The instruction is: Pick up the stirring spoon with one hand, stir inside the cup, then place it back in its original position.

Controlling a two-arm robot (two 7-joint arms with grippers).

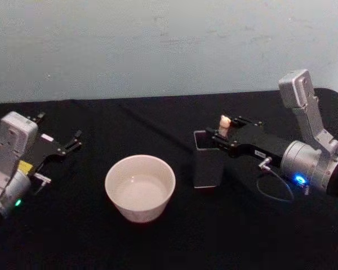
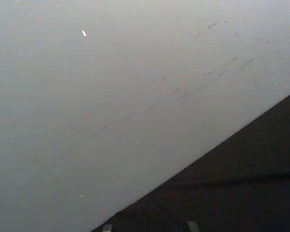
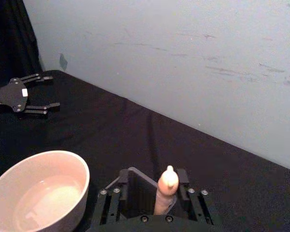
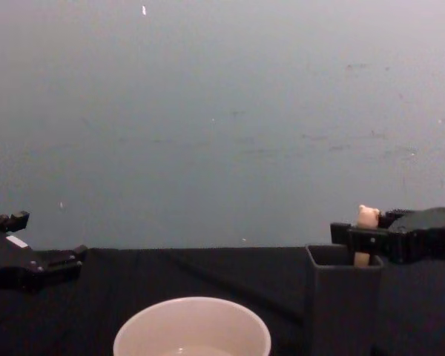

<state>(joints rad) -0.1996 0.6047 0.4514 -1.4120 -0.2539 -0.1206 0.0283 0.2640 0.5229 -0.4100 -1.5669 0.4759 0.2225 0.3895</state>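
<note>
The stirring spoon (image 1: 224,124) stands upright in the dark grey square holder (image 1: 208,169), right of the cream cup (image 1: 141,211); just its beige bear-topped handle (image 3: 166,191) sticks out above the rim. My right gripper (image 1: 224,130) reaches in from the right at handle height. Its fingers stand open on either side of the handle (image 4: 367,217), which is closer to one finger. The spoon's bowl is hidden inside the holder (image 4: 341,304). The cup (image 4: 193,326) is upright, with a pale bottom showing. My left gripper (image 1: 59,126) rests open at the far left, well away from the cup.
A black cloth (image 1: 158,124) covers the table, and a pale wall (image 1: 158,45) rises behind it. A thin cable (image 1: 273,188) loops under the right wrist. The left gripper (image 3: 50,91) shows beyond the cup (image 3: 82,188) in the right wrist view.
</note>
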